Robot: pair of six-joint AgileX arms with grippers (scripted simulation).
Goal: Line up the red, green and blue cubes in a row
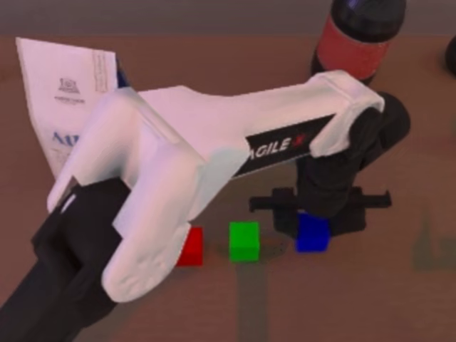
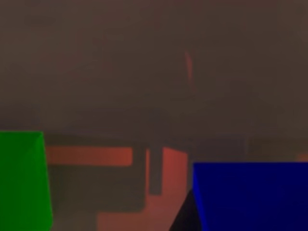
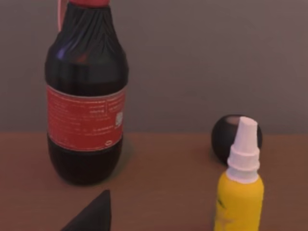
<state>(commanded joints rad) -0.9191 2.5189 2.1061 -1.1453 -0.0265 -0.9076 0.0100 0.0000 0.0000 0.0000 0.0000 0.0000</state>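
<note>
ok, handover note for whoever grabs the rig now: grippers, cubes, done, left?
Left gripper: reached across the table, down at the blue cube; whether it grips or has let go can't be told.
Right gripper: out of the top view; its wrist camera faces the cola bottle and yellow dropper bottle at the back.
Red cube, green cube and blue cube lie roughly in a row, left to right, with gaps.
Done: row looks formed.
Left: confirm blue is released, withdraw the left arm.

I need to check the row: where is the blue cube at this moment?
In the top view, the blue cube sits right of the table's centre, at the right end of the row beside the green cube, directly under the left gripper.
</note>
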